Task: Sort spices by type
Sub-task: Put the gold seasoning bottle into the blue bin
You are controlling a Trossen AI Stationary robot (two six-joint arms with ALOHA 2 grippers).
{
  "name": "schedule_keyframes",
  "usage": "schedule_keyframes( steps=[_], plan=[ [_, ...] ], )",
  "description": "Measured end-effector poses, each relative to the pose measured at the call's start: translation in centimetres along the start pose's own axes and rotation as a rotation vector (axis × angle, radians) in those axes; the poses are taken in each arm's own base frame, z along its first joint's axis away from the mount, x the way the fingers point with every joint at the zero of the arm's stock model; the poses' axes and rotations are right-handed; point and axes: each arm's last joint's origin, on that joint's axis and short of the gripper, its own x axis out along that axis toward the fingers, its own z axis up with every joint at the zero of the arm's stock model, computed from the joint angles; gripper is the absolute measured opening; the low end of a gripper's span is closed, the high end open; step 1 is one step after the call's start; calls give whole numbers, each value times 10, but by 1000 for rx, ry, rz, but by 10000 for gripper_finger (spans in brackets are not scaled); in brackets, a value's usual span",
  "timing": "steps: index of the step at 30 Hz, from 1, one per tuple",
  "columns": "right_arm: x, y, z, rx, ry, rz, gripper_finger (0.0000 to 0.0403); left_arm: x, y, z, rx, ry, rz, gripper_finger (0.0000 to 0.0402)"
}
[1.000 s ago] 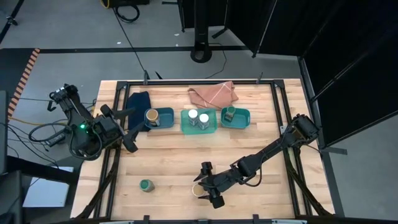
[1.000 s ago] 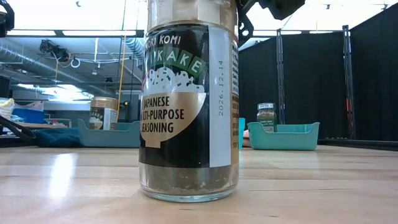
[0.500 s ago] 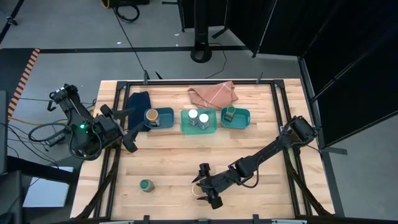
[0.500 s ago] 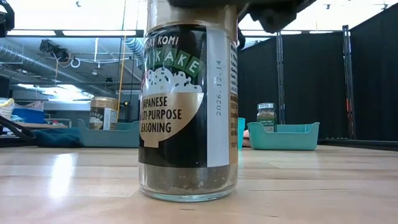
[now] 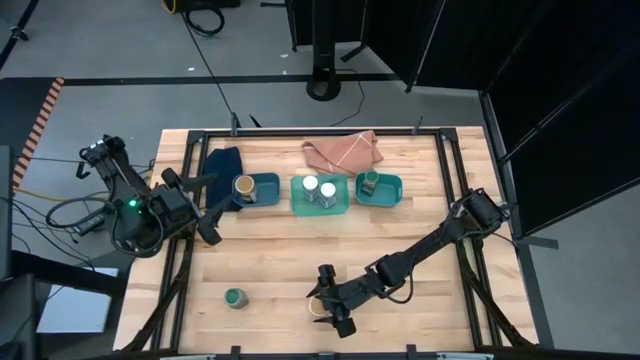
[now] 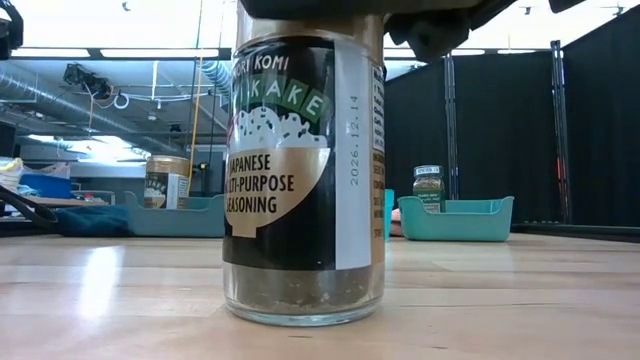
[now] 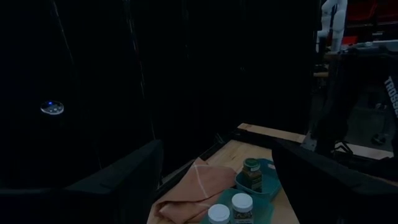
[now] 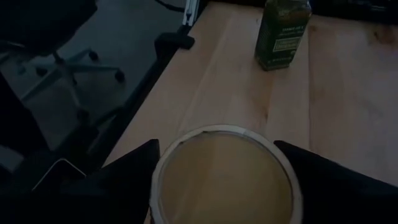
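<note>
The spices are six small jars on the wooden tabletop (image 5: 280,255). Near the far edge stand three teal trays in a row. The left tray (image 5: 266,188) holds one tan-lidded jar (image 5: 244,186). The middle tray (image 5: 335,203) holds two white-lidded jars (image 5: 319,188) side by side. The right tray (image 5: 390,189) holds one green-lidded jar (image 5: 370,180). A second green-lidded jar (image 5: 234,298) stands alone near the front edge, toward the left corner. The second tan-lidded jar (image 6: 303,180) stands close to the middle of the front edge, upright, with a dark label.

The right gripper (image 5: 329,303) is directly over this tan-lidded jar. Its two fingers (image 8: 127,163) are on both sides of the lid with a gap to it, so the claw is open and does not grip the jar. The left gripper (image 5: 205,205) waits at the left edge of the tabletop, beside a dark blue cloth (image 5: 222,163); its fingers are apart and hold nothing. A pink cloth (image 5: 345,150) lies at the far edge behind the trays.
</note>
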Motion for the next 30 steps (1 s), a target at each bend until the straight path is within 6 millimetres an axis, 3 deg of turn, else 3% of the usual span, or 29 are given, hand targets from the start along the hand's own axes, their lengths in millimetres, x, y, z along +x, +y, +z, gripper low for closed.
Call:
schedule_keyframes(
  steps=[7,30],
  plan=[
    [0,0,-1,-2,21,0,285,0,0,0,-1,0,0,308],
    [-1,-1,-2,20,30,-28,291,0,0,0,11,0,0,308]
  ],
)
